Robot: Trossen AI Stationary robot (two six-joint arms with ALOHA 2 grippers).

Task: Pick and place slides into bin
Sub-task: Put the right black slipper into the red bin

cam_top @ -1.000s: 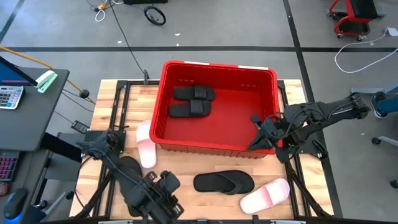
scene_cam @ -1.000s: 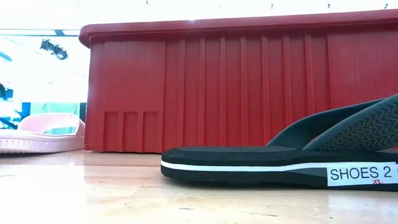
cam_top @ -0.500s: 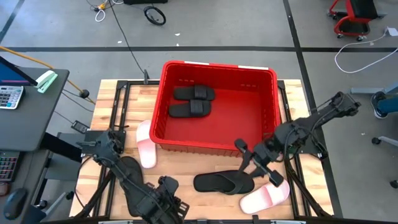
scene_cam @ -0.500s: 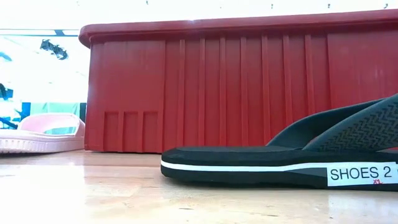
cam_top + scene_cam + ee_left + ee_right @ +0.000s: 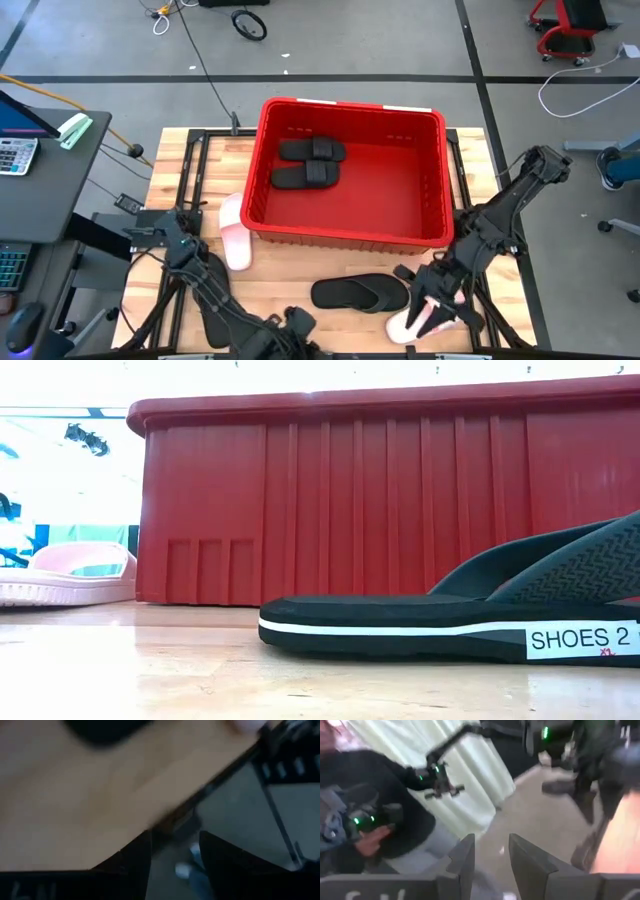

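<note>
The red bin (image 5: 345, 175) sits at the middle of the wooden bench (image 5: 290, 272) and already holds two black band-strapped slides (image 5: 310, 162), lying side by side against the bin's far left wall. Four more slides lie outside it. A pale pink one (image 5: 233, 231) rests just beside the bin's left near corner. A black thong-strapped slide (image 5: 358, 293) lies in front of the bin's near wall, and a second pale pink slide (image 5: 425, 313) lies just to its right.

The right end effector (image 5: 432, 310) hangs over that second pink slide, high and nearly level. Its fingers (image 5: 462, 857) are parted in the wrist view with nothing between them, but it is still too high and too level to pinch the slide's edge or band. Judging by its place, this pink slide is the next to go in.

The left end effector (image 5: 285, 325) is moving near the bench's front edge, away from the bin. Its fingers (image 5: 135, 852) are spread and empty.
</note>
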